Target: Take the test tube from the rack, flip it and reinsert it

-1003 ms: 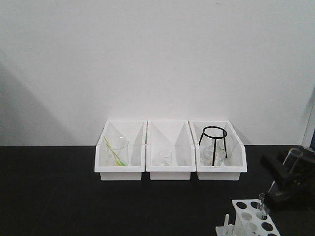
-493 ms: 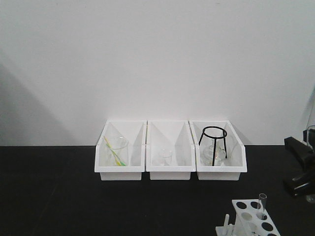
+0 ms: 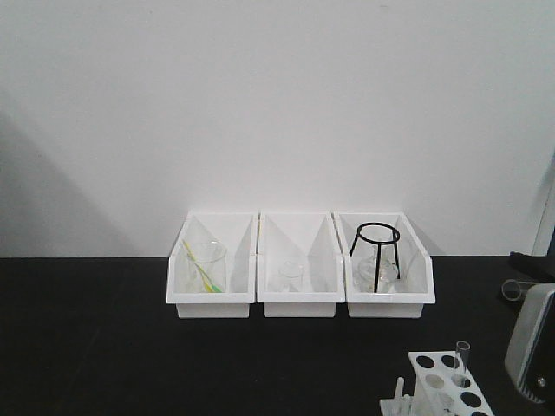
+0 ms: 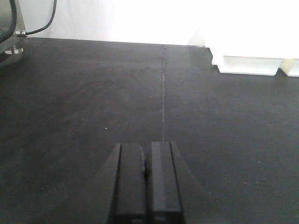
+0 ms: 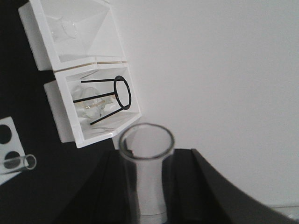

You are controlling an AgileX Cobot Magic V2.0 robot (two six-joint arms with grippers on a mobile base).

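Observation:
In the right wrist view my right gripper is shut on the test tube. Its open rimmed end faces the camera and its body runs back between the two black fingers. From the front, only that tube's rim shows at the right edge, above the grey arm housing. The white rack with dark round holes sits at the bottom right, with another clear tube standing in it. The rack's corner and that tube also show at the left of the right wrist view. My left gripper is shut on nothing, low over the black table.
Three white slant-fronted bins stand in a row against the wall. The left bin holds a beaker with a green-yellow stick. The middle bin holds a small beaker, and the right bin holds a black tripod ring over glassware. A cable hangs at the far left.
My right gripper has kept the tube in about the same place, near the frame's right edge. The wrist has turned, bringing the tube from near upright to lying sideways, rim pointing left.

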